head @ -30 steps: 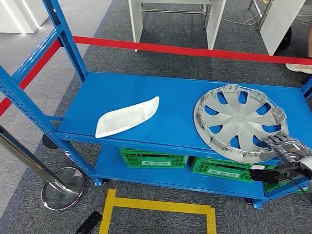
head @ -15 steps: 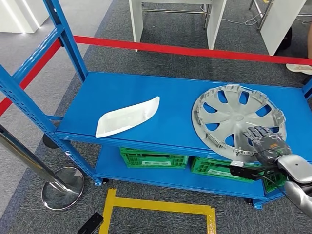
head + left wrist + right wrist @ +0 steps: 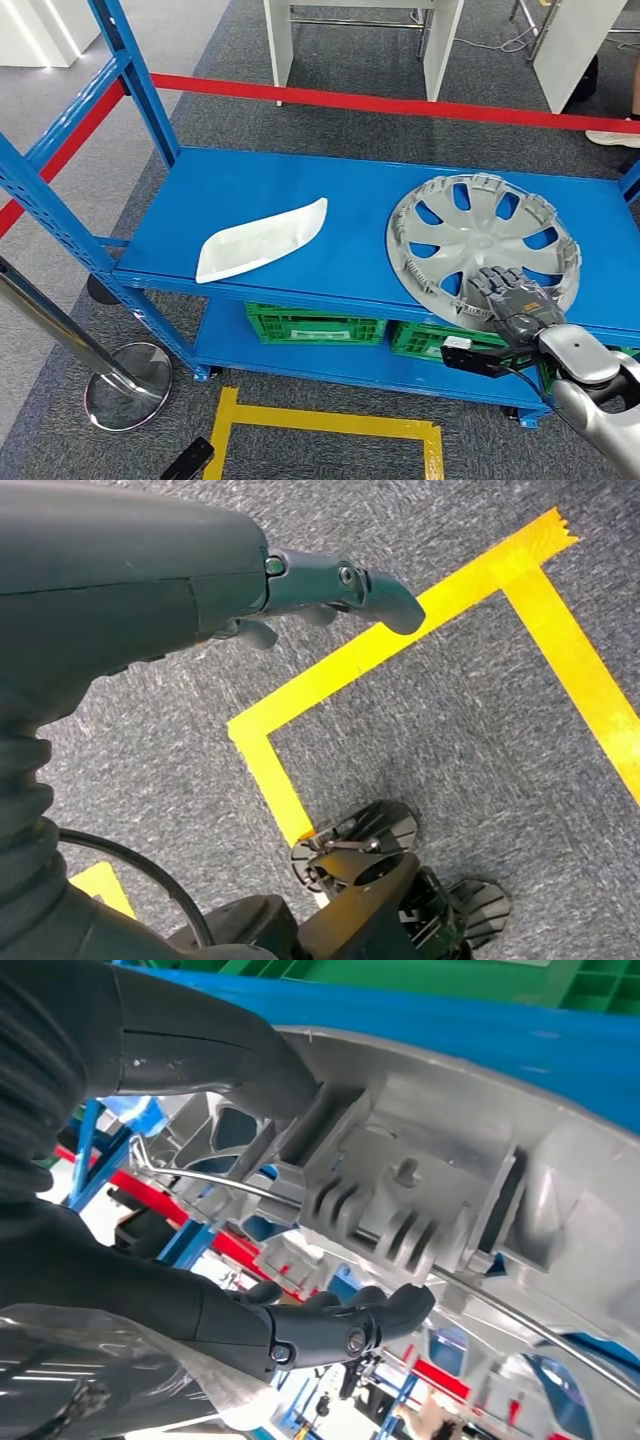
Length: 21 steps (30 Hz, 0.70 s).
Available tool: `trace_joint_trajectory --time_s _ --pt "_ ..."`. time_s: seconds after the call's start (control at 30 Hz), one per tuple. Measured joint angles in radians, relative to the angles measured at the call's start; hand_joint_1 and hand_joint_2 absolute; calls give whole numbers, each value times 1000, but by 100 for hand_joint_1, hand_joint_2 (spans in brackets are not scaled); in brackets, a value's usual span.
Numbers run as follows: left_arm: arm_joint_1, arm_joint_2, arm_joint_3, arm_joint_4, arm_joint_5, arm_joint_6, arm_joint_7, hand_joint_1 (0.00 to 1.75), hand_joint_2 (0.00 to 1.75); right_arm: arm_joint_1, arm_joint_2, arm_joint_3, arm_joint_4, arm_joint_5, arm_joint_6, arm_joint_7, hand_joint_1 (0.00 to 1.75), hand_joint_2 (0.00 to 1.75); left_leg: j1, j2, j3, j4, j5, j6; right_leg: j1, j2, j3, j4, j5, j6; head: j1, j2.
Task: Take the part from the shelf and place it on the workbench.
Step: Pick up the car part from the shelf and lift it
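Head view: silver hubcap (image 3: 483, 250) lies on the right end of the blue shelf's (image 3: 287, 190) top deck, inner side up, its near rim overhanging the front edge. Right hand (image 3: 513, 297) sits on that near rim, fingers laid over the top surface; the thumb is hidden from this angle. Right wrist view settles it: thumb (image 3: 219, 1055) and dark fingers both on the same clip-side face of the hubcap, rim not clamped between them, so the hand is not gripping the hubcap. Can't tell whether the part is lifted off the deck or resting on it; contact line is hidden by the hand and rim. White elongated part (image 3: 260, 240) lies on the left half of the same deck, well apart from the hubcap, untouched. Green crates (image 3: 313, 325) on the lower deck, mostly cut off by the top deck's edge. Red barrier tape (image 3: 377, 103) runs behind the shelf, a chrome stanchion base (image 3: 128, 385) on the carpet at left. Yellow floor tape (image 3: 324, 422) in front of the shelf. Left wrist view: left hand (image 3: 324, 590) hangs over grey carpet and yellow tape, fingers extended and apart, holding nothing. Workbench not identifiable; white furniture legs (image 3: 279, 40) behind the tape are cut off at frame top.
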Motion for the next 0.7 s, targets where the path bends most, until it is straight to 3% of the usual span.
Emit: trace_joint_trajectory --time_s 0.7 --pt "3 1 -32 -10 27 -14 13 0 175 9 76 0 -27 -125 44 34 0 175 0 0 0 0 0 0 0 0 1 0 0 0 0 0"
